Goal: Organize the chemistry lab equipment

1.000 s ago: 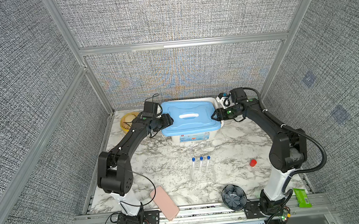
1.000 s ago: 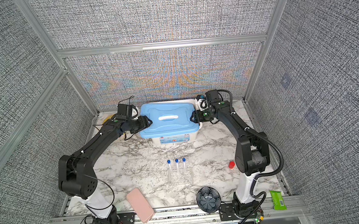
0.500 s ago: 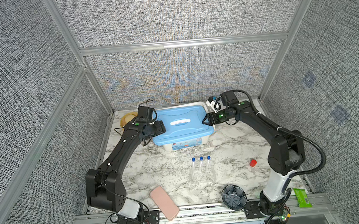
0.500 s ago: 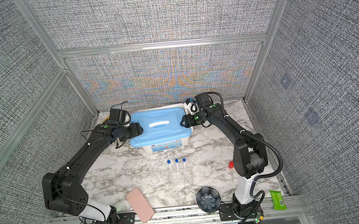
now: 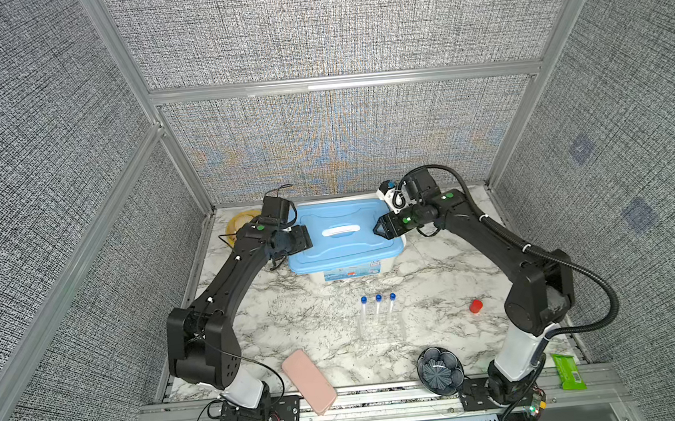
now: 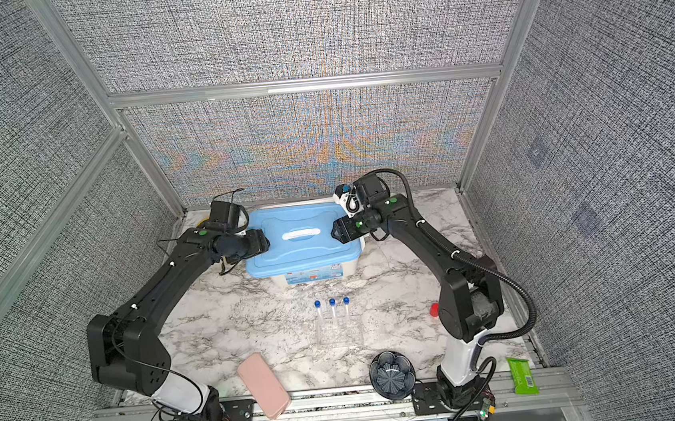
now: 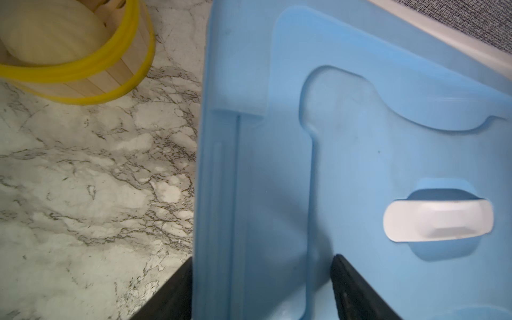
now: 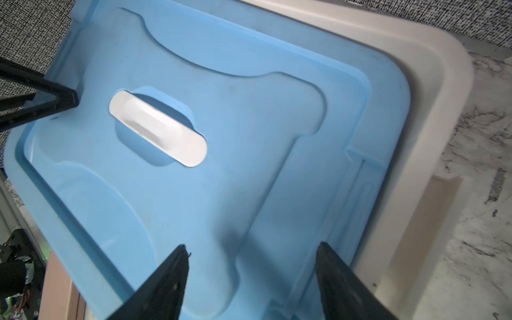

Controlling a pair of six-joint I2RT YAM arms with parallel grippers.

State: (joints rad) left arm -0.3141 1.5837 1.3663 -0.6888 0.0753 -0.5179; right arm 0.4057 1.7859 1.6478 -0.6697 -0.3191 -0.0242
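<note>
Overhead first, in both top views: note the blue lid lying on the white bin at the back of the marble table, shifted slightly forward, with a strip of white rim showing behind. Find the left gripper at the lid's left edge and the right gripper at its right edge, facing each other. Spot the three blue-capped tubes standing in the clear rack mid-table, just in front of the bin and outside it. No mortar or pestle visible anywhere.

Next, through the left wrist camera: see the left gripper with jaws spread wide, straddling the lid's edge, one finger over the lid and its partner outside over the marble, pinching nothing. Mind the yellow basket near that corner.

Then, through the right wrist camera: see the right gripper with jaws equally spread above the lid, clamping nothing, and bare bin rim beyond the lid's edge.

Looks like a two-arm lid move, whether seating it or lifting it off. For a clean job, set both grippers on opposite edges at matching height, close together, keep the lid level, and line its corners up with the rim. Avoid sweeping toward the tubes.
</note>
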